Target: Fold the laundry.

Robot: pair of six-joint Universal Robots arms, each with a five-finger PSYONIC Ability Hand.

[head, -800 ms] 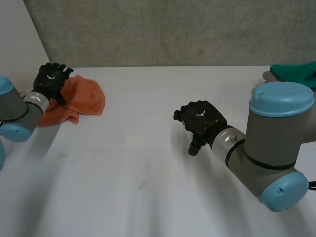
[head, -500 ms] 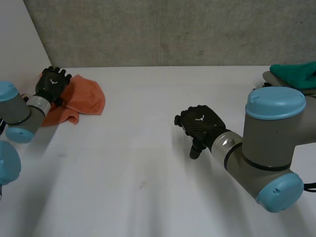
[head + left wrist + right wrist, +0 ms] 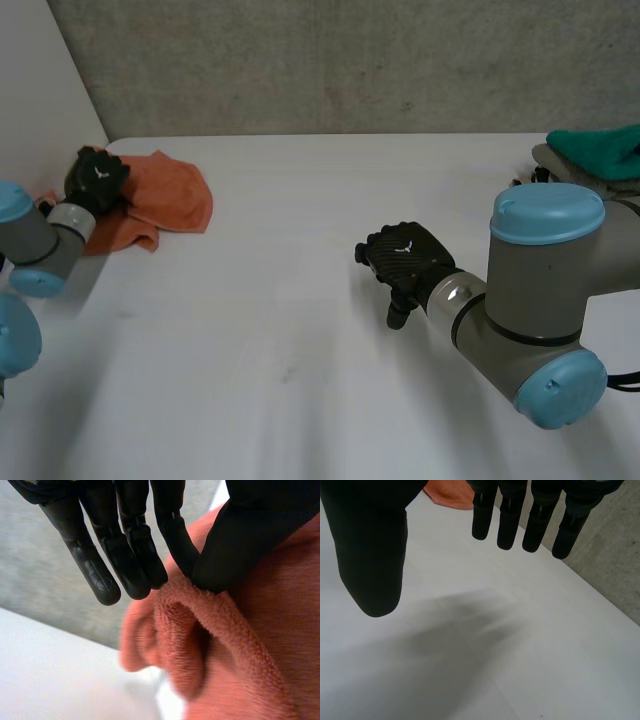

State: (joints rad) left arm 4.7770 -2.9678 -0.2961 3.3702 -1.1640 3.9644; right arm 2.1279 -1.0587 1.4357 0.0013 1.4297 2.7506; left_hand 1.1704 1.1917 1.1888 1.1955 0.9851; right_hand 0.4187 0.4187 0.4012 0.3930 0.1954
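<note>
Orange cloth (image 3: 168, 195): crumpled, at the far left corner of the white table (image 3: 300, 330)
Left hand (image 3: 95, 178): over the cloth's left part; thumb (image 3: 255, 535) and one fingertip pinch a raised fold, other fingers (image 3: 95, 565) straight and close together
Right hand (image 3: 405, 255): mid-table, well apart from the orange cloth; fingers (image 3: 505, 515) straight, apart from the thumb, holding nothing
Green cloth (image 3: 600, 145): far right edge

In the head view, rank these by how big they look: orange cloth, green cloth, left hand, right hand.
1. orange cloth
2. right hand, though it is nearer the camera
3. green cloth and left hand: these look alike, and the cloth is cut off at the view's edge, so they are not ranked.
</note>
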